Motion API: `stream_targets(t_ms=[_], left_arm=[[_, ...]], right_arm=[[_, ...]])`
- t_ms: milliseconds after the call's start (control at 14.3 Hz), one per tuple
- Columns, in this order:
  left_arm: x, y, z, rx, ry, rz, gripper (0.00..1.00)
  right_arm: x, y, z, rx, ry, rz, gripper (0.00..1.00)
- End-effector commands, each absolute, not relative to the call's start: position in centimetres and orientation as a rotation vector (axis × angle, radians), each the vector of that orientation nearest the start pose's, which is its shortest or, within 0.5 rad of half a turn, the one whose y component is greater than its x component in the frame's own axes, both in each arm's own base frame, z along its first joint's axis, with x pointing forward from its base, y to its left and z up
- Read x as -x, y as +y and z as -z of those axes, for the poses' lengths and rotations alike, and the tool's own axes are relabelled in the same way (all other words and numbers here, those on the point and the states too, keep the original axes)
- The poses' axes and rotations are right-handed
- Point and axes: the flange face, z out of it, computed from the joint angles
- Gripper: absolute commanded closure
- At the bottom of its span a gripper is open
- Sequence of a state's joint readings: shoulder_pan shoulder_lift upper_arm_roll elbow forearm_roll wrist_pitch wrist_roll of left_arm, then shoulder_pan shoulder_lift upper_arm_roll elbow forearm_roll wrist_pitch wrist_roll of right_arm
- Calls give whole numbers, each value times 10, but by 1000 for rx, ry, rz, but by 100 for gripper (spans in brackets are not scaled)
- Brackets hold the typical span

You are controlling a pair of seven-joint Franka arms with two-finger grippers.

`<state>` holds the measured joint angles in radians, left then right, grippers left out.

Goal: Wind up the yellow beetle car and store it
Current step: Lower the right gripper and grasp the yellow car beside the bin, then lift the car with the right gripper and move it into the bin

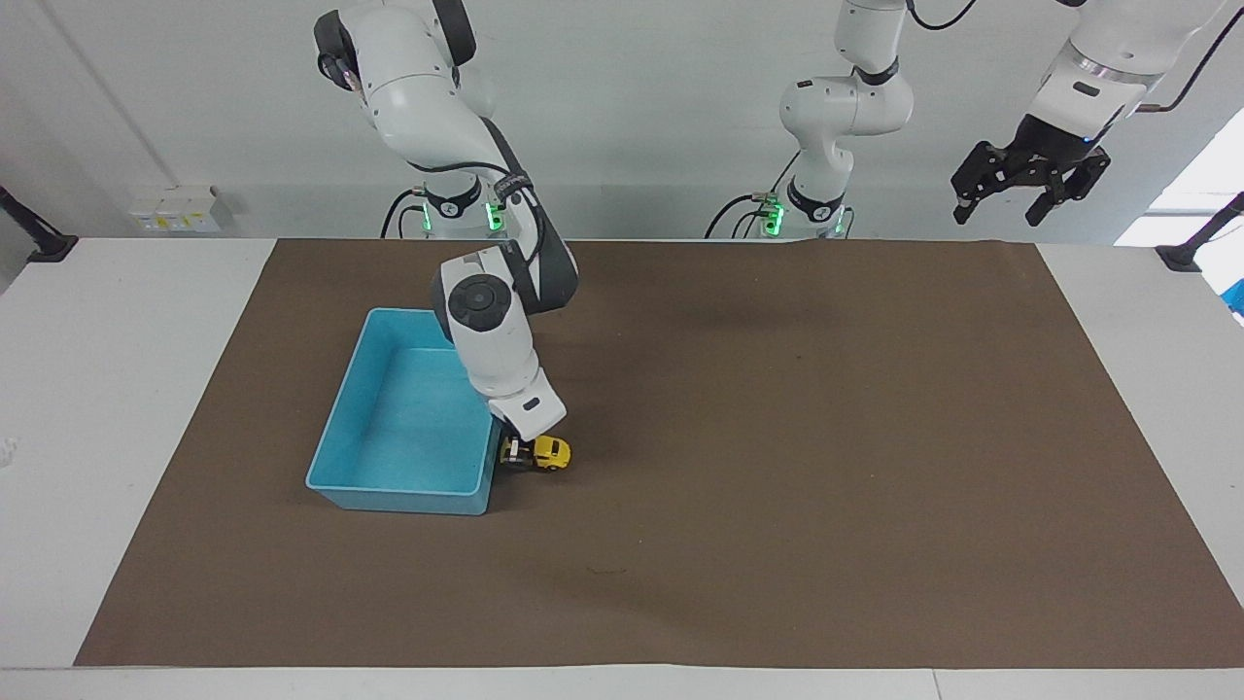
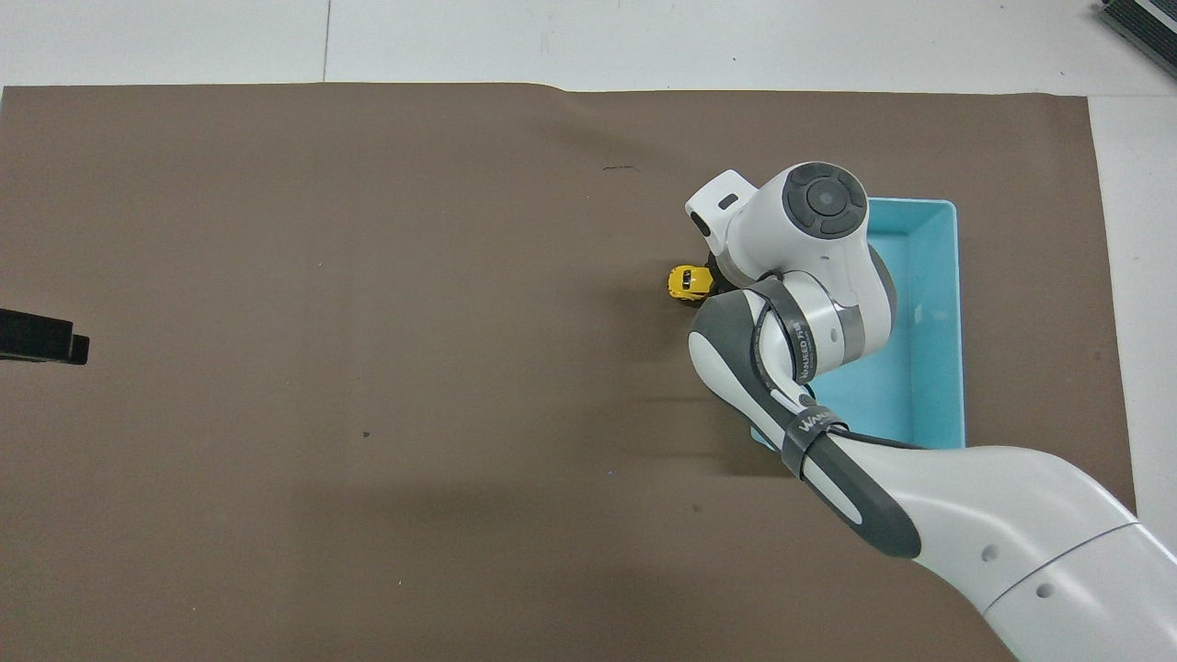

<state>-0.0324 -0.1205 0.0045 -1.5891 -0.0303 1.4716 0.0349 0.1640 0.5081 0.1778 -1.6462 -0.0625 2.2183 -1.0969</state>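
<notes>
Your right claw (image 1: 515,453) is low at the yellow beetle car (image 1: 547,453), which sits on the brown surface (image 1: 777,437) just beside the light blue tray (image 1: 394,491), on the side toward the left arm's end. Watch that tray wall: it's right next to the claw, so a sideways drag could clip it, and the little car could squirt out or roll away if the hold is loose. The claw looks closed on the car's tray-side end, though your wrist hides the fingers from above. Your left claw (image 1: 1030,185) waits up high, spread open and holding nothing
</notes>
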Motion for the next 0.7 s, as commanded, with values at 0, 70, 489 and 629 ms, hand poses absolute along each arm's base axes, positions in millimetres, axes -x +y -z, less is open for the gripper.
stream_targets(t_ms=[0,70,489,629], left_arm=[[-500,-14,-676,3176,114,-4,0],[-500,-14,-676,3178,114,-4,0],[-500,-14,-676,3178,114,-4,0],[-500,-14,-676,3178,114,-4,0]], right_arm=[[-657,218,-343,2354,-2080,141,100],[-658,219,-346,2365,-2070,147,100],[-665,227,-383,2367,-2055,202,100],[-664,226,-394,2365,-2050,172,100]])
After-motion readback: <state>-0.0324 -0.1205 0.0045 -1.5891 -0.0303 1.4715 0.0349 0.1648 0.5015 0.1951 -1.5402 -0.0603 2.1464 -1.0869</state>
